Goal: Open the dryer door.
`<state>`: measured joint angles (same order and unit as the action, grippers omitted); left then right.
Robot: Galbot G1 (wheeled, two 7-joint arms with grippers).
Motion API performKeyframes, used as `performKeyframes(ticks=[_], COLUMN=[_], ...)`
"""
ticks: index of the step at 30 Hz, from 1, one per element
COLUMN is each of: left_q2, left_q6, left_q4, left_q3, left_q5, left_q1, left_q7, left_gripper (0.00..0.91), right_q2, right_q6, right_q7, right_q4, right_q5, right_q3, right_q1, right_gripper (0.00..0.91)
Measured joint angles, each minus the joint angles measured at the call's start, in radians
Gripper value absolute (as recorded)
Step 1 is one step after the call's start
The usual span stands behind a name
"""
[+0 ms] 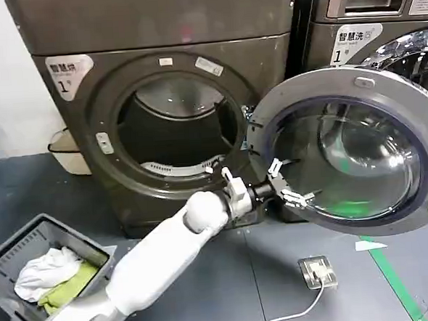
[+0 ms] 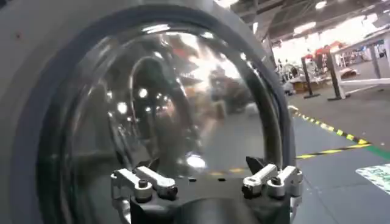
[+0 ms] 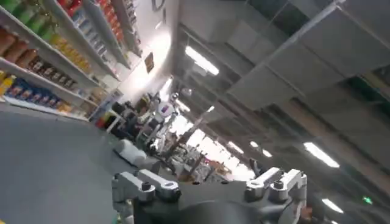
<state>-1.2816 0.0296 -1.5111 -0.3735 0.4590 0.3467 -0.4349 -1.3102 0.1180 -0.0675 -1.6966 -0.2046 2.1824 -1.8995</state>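
The dryer door (image 1: 348, 152) stands swung wide open to the right of its machine, its grey inner face and clear bowl glass turned toward the robot, hinged at the left edge beside the drum opening (image 1: 176, 130). Its outer rim covers much of the front of the second machine (image 1: 380, 19) behind it, so there is little room left on that side.

The left gripper (image 1: 288, 185) reaches out on its white arm (image 1: 154, 259) to the lower left part of the door's inner face, at the edge of the glass. Its fingers are spread apart and hold nothing (the tips look to be at or just off the glass, and contact cannot be told). In the left wrist view the two finger bases (image 2: 146, 182) sit wide apart with the bowl glass (image 2: 158, 109) right in front of them.

The right gripper (image 3: 210, 189) points up toward a ceiling and store shelves, well away from the door; its fingers also stand apart, empty.

On the floor, a grey basket (image 1: 39, 266) with white and green cloth sits at the left near the arm's base. A small floor socket (image 1: 317, 270) with a white cable lies below the door's lower rim, with bare floor between the two.
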Motion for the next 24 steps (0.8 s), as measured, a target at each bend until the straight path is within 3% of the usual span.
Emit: performKeyframes(ticks=[11, 19, 24], left_q2=[0.193, 0.386, 0.516], left_q6=[0.050, 0.129, 0.179], left_q4=[-0.295, -0.530, -0.655], left_q3=[0.119, 0.270, 0.428], left_q5=[0.044, 0.125, 0.129], left_q1=[0.166, 0.348, 0.525], left_q7=[0.032, 0.143, 0.196], left_gripper=[0.907, 0.907, 0.907], right_q2=[0.013, 0.017, 0.015], right_q6=[0.055, 0.073, 0.070], right_q7=[0.019, 0.044, 0.063], right_q4=[-0.019, -0.046, -0.056], right_q5=[-0.074, -0.077, -0.074], right_q3=[0.001, -0.002, -0.017], right_q1=[0.015, 0.045, 0.070], right_gripper=[0.907, 0.907, 0.907])
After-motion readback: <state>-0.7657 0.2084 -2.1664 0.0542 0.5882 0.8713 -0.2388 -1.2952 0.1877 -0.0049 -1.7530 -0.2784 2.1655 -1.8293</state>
